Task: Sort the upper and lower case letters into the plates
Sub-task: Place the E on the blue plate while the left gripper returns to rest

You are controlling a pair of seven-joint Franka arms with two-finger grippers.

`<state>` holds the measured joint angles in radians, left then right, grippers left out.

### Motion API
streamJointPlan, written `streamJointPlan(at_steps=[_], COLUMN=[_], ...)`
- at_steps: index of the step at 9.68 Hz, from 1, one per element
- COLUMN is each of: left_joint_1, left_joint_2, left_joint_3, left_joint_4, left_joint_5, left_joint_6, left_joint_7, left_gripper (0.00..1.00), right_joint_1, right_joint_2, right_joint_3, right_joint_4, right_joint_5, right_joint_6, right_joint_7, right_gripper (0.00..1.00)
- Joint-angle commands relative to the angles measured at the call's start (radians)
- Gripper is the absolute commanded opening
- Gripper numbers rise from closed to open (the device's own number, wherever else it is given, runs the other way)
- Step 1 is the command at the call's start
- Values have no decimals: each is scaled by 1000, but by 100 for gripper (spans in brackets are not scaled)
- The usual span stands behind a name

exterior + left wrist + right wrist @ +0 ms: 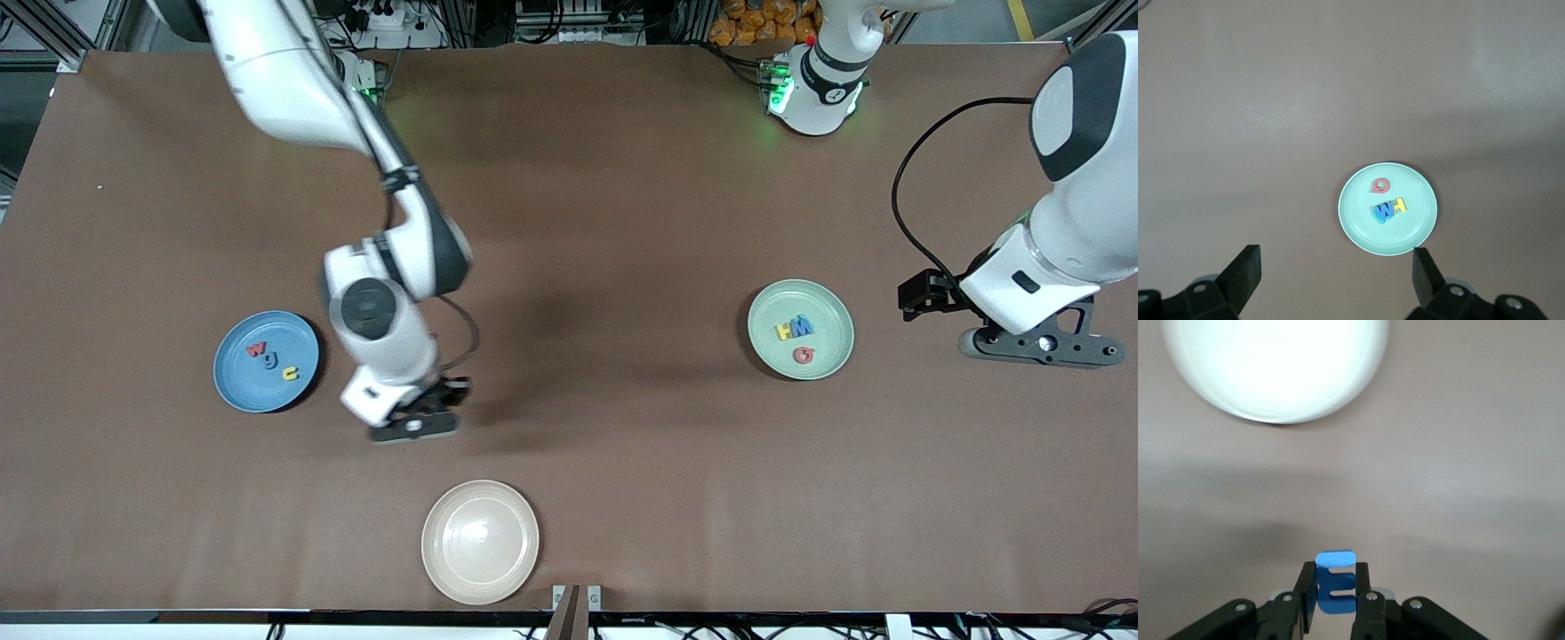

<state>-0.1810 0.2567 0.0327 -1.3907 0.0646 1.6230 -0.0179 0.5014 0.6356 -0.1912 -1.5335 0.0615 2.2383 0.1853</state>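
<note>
Between right gripper (1335, 593) fingers, clamped: blue letter (1335, 582), above table btwn blue and cream plates.

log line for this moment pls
right end effector: shut on blue letter, over table | left end effector: open, waiting beside mint plate

The counter (622, 222) wears a matt brown covering, smooth and faintly streaked. The cream-white plate (480, 541) looks glazed and glossy, catching a bright highlight; the sky blue plate (233, 373) and mint green plate (831, 311) have a softer sheen. The blue letter (1336, 583) looks matt, foam-like. The right pincer (1335, 600) fingers are matt black plastic.
</note>
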Motion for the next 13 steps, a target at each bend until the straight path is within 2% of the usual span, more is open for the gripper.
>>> streamJointPlan(at_steps=[1, 2, 3, 4, 5, 6, 7, 8, 9, 11, 12, 13], left_joint_1=[-20, -41, -55, -55, -55, -52, -49, -37, -19, -29, -28, -26], left_joint_2=[-86, -111, -120, -134, -146, -157, -165, -160, -162, -160, -160, -174], left_joint_3=[32, 32, 32, 32, 32, 33, 33, 33, 29, 21, 23, 23], left_joint_4=[-94, -111, -110, -106, -105, -105, -106, -102, -100, -100, -106, -132], left_joint_5=[-29, -31, -32, -67, -92, -91, -85, -85, -85, -60, -57, -55], left_joint_6=[-5, -5, -8, -8, -12, -20, -47, -75, -75, -77, -80, -80], left_joint_7=[35, 27, 26, 23, 18, 16, 16, 24, 15, 13, 19, 0], left_gripper=[100, 100, 100, 100, 100, 100, 100, 100, 100, 100, 100, 100], right_joint_1=[-114, -171, -269, -355, -395, -423, -437, -442, -445, -519, -538, -537], right_joint_2=[-138, -174, -212, -249, -263, -263, -269, -312, -365, -492, -542, -569], right_joint_3=[25, 30, 76, 113, 118, 124, 130, 131, 153, 241, 271, 272], right_joint_4=[-222, -287, -351, -406, -436, -442, -448, -474, -478, -447, -404, -325], right_joint_5=[-6, -8, -58, -147, -201, -213, -215, -213, -213, -207, -207, -203], right_joint_6=[6, 6, 7, 6, 7, 7, 6, -3, -73, -185, -248, -334], right_joint_7=[-62, -111, -156, -162, -162, -162, -161, -162, -162, -159, -152, -158], right_gripper=[0, 0, 0, 0, 0, 0, 70, 100, 100, 100, 100, 100])
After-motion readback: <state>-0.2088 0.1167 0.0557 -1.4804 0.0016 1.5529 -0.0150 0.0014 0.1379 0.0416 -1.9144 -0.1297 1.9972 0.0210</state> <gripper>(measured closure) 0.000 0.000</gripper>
